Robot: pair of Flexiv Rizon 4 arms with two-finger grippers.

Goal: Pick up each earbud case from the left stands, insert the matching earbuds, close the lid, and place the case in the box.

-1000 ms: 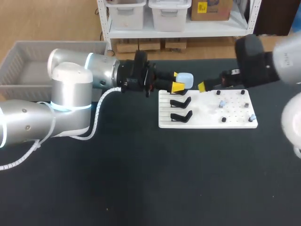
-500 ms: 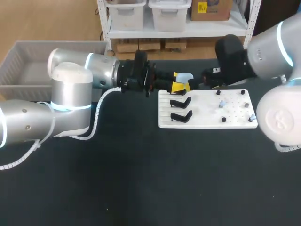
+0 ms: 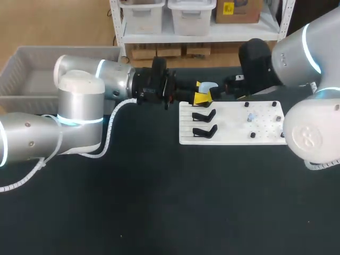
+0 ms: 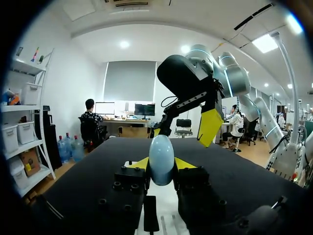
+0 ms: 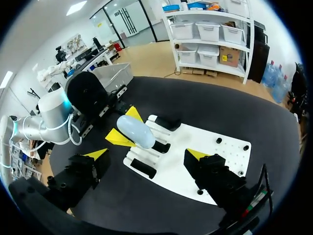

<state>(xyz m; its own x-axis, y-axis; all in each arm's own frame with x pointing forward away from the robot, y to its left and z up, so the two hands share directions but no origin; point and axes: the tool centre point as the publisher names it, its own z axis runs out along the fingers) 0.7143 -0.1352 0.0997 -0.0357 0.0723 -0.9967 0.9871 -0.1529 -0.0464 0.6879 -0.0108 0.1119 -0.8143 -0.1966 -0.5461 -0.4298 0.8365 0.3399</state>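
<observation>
A pale blue earbud case (image 3: 209, 88) hangs over the back left corner of the white board (image 3: 234, 139), with my left gripper (image 3: 200, 92) shut on it. In the left wrist view the case (image 4: 161, 159) stands upright between the yellow tips. My right gripper (image 3: 219, 94) is open, just right of the case and close to it. A yellow fingertip (image 4: 210, 126) of it shows ahead of the case. In the right wrist view the case (image 5: 136, 131) lies ahead of my wide open right gripper (image 5: 146, 154). A pale blue earbud (image 3: 251, 116) sits on the board's right half.
Two black stands (image 3: 204, 115) (image 3: 204, 130) stand without cases on the board's left half, and small black pegs (image 3: 253, 135) dot its right half. A grey bin (image 3: 32, 74) stands at the table's far left.
My right arm has swung left across the back of the board and brought its open gripper up beside the case. The left arm and the case have stayed put.
</observation>
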